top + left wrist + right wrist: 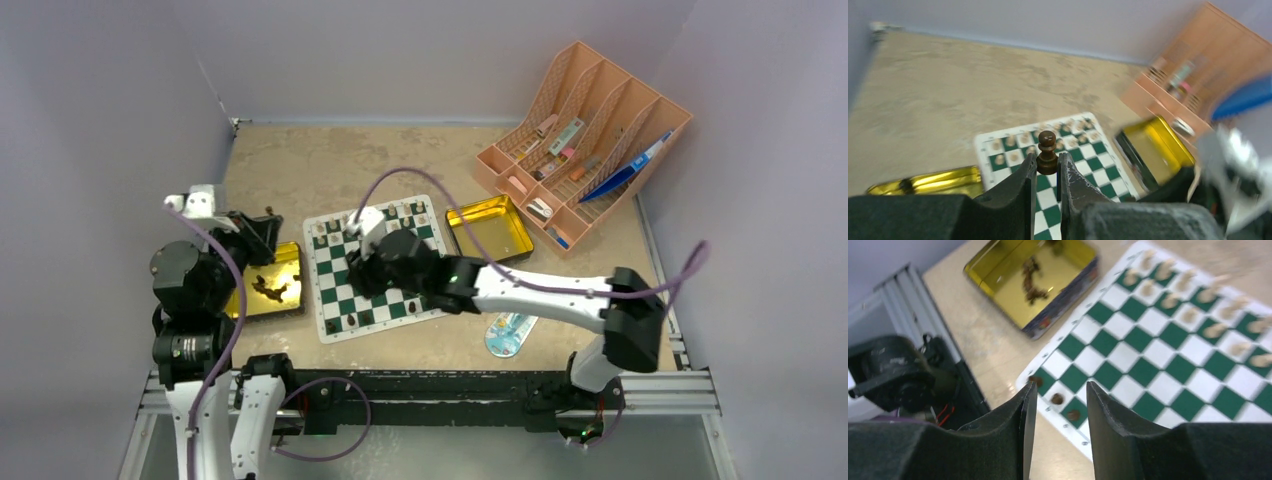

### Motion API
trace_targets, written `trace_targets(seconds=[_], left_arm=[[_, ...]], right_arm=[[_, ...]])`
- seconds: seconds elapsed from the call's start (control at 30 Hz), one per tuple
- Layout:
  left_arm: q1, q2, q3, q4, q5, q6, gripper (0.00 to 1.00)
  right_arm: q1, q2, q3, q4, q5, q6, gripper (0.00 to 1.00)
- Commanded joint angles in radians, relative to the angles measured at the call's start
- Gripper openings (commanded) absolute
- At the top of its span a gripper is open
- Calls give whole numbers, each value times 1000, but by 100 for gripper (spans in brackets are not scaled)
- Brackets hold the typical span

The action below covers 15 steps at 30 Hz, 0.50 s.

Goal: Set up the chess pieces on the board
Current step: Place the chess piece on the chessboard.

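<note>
Chess pieces (1215,330) are partly set up. Several dark ones lie in the left tin (290,250), and a small dark pawn (1047,147) is gripped upright in the left hand (1048,169). On the board (340,295), the far ranks are filled with tan pieces, and three dark pieces are seen at a near corner. The right hand (1060,392) is held released and empty above it.

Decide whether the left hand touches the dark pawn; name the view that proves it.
Touching. The left wrist view shows the dark pawn pinched at its base between the fingers of the left hand.
</note>
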Motion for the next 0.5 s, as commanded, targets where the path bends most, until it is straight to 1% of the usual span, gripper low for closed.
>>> trace_targets(seconds=[0.0, 0.1, 0.23, 0.27, 0.37, 0.47], left_arm=[[-5, 14, -91, 236, 482, 131, 0], [-6, 15, -178, 342, 658, 160, 0], [-5, 7, -266, 447, 817, 226, 0], [-7, 2, -293, 480, 867, 242, 0], [-7, -15, -366, 577, 956, 259, 0], [-6, -19, -424, 668, 1059, 284, 0]], right_arm=[[-107, -190, -87, 115, 17, 41, 44], [-131, -318, -140, 145, 30, 38, 47], [-145, -451, -171, 144, 13, 40, 50], [-148, -471, -174, 139, -8, 40, 50], [-151, -526, -185, 141, -67, 57, 50], [-153, -540, -174, 133, -124, 102, 47]])
